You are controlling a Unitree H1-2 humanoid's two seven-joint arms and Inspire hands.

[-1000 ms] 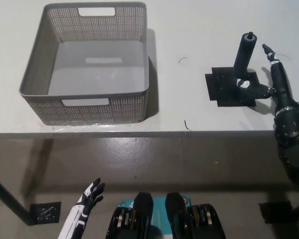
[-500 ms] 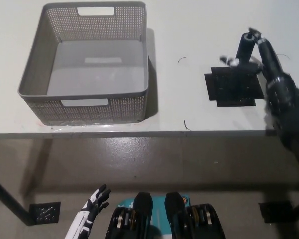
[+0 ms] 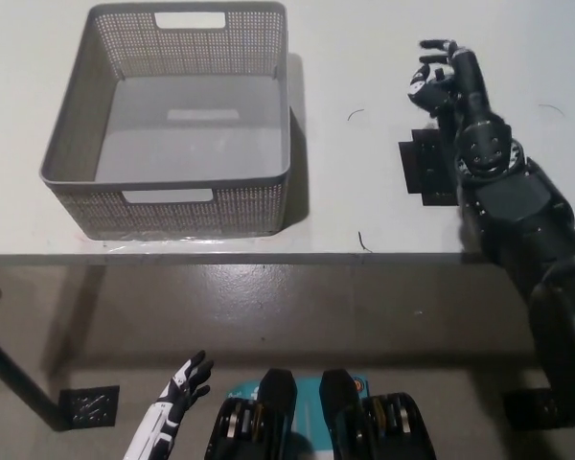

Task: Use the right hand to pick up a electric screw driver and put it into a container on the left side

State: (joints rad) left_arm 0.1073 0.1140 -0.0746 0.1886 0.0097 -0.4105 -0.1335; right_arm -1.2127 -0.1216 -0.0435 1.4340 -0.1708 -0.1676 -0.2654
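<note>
Head view: bare-floored grey basket [image 3: 77,163]

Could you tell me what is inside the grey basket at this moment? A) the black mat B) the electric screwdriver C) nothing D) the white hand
C: the basket shows only its bare grey floor, while the right hand is far off over the table's right side.

screwdriver hidden behind right hand [image 3: 441,81]
</note>
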